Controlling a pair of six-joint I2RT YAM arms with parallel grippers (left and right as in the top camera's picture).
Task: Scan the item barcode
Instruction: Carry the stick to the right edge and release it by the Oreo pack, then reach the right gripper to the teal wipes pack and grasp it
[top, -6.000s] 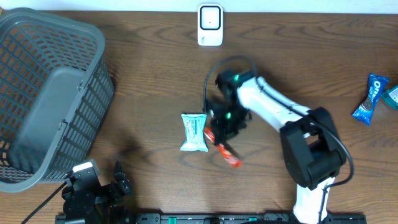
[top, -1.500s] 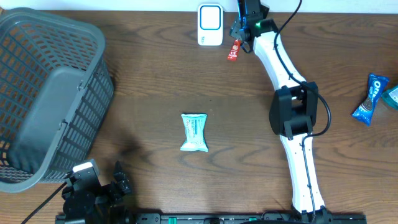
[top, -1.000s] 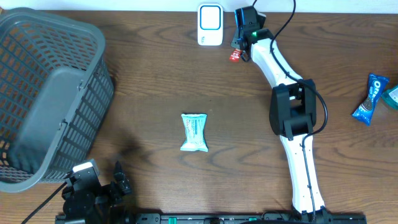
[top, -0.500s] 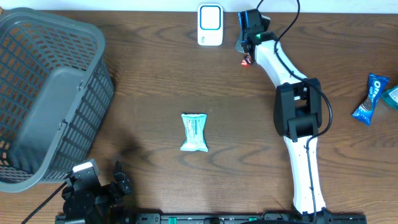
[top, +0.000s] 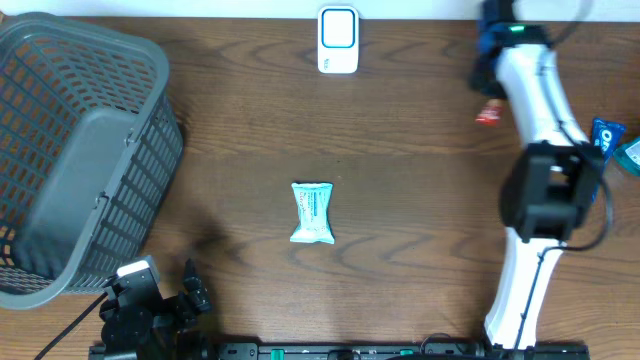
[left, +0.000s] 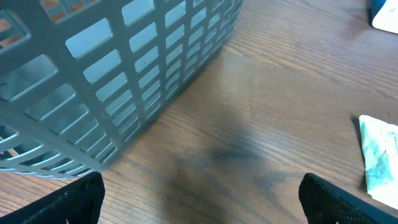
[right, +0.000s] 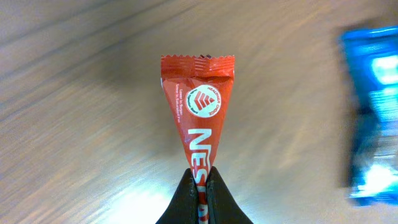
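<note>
A red sachet (right: 199, 106) with white lettering hangs from my right gripper (right: 200, 180), whose jaws are shut on its lower end. In the overhead view the right gripper (top: 489, 98) holds the red sachet (top: 487, 116) above the table at the far right. It is well to the right of the white barcode scanner (top: 338, 40) at the back edge. My left gripper (left: 202, 205) stands wide open and well above bare wood at the front left, with nothing between its fingers (left: 68, 202). A pale teal packet (top: 312, 212) lies mid-table.
A large grey basket (top: 80, 150) fills the left side; its slatted wall (left: 124, 74) looms close in the left wrist view. A blue biscuit packet (top: 597, 158) lies at the right edge, and shows blurred (right: 373, 149) beside the sachet.
My right arm has swung from beside the scanner toward the right side of the table, carrying the red sachet. The left arm and teal packet have not moved.
</note>
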